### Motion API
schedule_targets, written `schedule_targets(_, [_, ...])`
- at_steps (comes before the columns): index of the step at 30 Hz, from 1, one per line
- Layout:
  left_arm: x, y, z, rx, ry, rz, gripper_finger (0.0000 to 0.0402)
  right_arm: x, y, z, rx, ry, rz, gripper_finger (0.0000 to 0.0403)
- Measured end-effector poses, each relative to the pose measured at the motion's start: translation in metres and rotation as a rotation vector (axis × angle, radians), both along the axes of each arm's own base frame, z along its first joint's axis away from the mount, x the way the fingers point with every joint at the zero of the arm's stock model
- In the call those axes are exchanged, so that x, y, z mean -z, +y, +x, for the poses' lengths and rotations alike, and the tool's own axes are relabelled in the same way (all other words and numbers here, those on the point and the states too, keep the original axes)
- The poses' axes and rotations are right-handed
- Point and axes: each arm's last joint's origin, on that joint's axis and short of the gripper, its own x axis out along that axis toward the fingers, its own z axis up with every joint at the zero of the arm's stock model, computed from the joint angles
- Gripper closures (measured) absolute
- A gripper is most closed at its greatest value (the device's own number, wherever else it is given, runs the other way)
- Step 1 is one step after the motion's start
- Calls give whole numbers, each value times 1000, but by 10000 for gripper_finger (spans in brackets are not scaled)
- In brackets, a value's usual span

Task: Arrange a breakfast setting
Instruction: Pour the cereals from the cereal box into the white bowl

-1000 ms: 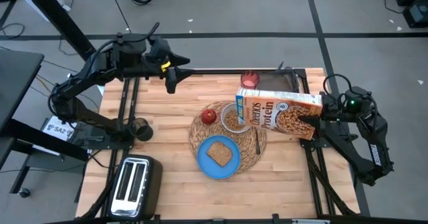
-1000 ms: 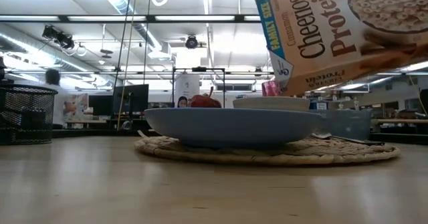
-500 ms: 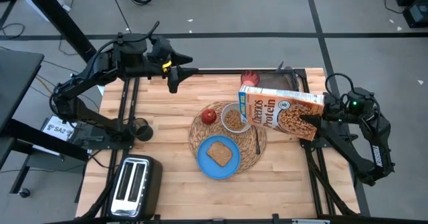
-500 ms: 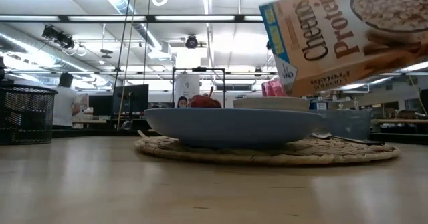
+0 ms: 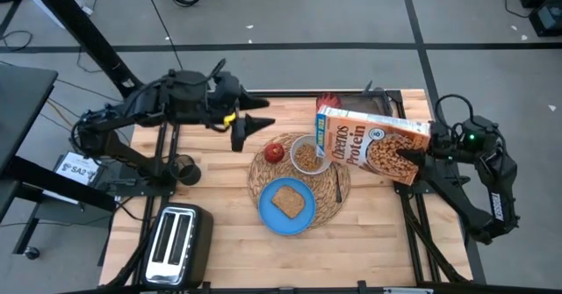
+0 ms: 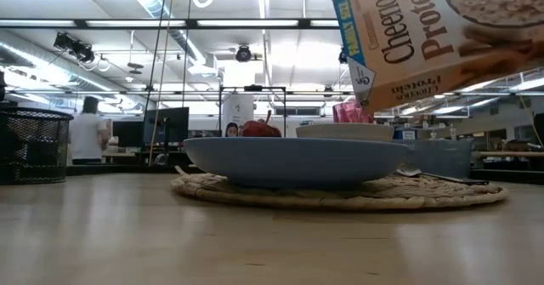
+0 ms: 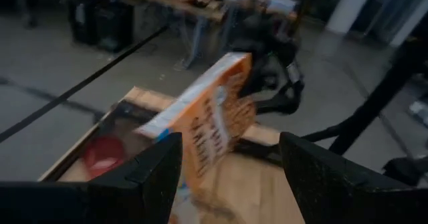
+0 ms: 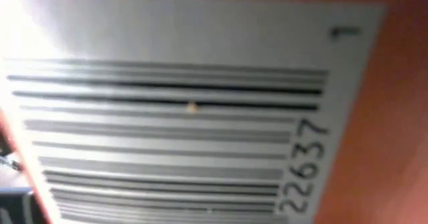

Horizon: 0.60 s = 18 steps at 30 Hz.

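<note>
Your right end effector [image 5: 414,157] is clenched on the orange Cheerios box [image 5: 373,143], gripping its bottom end. The box hangs tilted in the air, clear of the worktop [image 5: 219,241], with its open end just above and beside the small white bowl [image 5: 306,155], which already holds cereal. Take the round woven straw placemat [image 5: 335,189] as your landmark: the bowl sits on its far part, the red apple [image 5: 275,152] on its far-left edge next to the bowl, the blue plate [image 5: 263,208] overlaps its near edge with the toast slice [image 5: 289,202] on it, and the metal spoon [image 5: 339,187] lies on its right side. The pink drink glass [image 5: 327,103] stands beyond the mat, behind the box. Your left end effector [image 5: 238,129] hovers over the worktop to the far left of the mat, near the apple, fingers parted and holding nothing. A toaster [image 5: 176,240] sits well to the mat's near left.
</note>
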Motion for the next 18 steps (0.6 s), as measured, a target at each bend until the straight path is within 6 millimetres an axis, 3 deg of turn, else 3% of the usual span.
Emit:
schedule_targets(6, [5, -11, 17, 41, -16, 11, 148, -1, 0, 2, 3, 1, -18, 162])
schedule_targets(18, [16, -14, 35, 47, 9, 1, 148, 14, -12, 9, -17, 49, -22, 162])
